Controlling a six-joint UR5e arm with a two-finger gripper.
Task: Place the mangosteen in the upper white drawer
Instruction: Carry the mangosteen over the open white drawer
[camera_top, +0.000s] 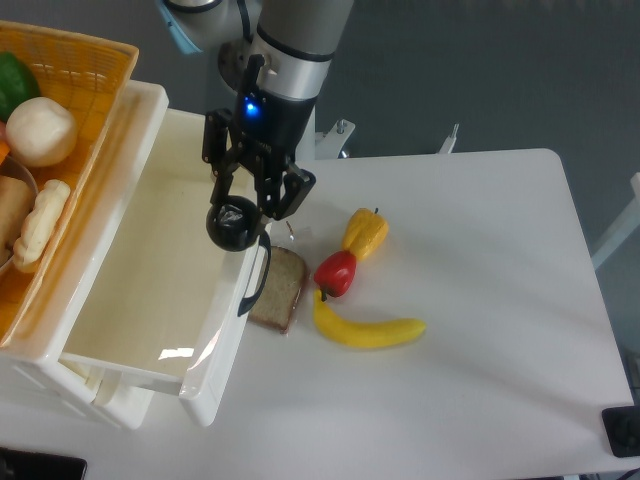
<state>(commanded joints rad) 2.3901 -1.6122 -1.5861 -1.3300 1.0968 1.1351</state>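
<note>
**Mangosteen held at the drawer's front edge**

Hand: fingers closed around the mangosteen, raised off the table. Mangosteen: glossy black ball, positioned over the front rim of the upper white drawer, just above its dark curved handle. Drawer: pulled open. On the table, right of the handle: bread slice, red pepper, yellow pepper, banana. Left of the drawer: orange wicker basket holding vegetables.
</note>
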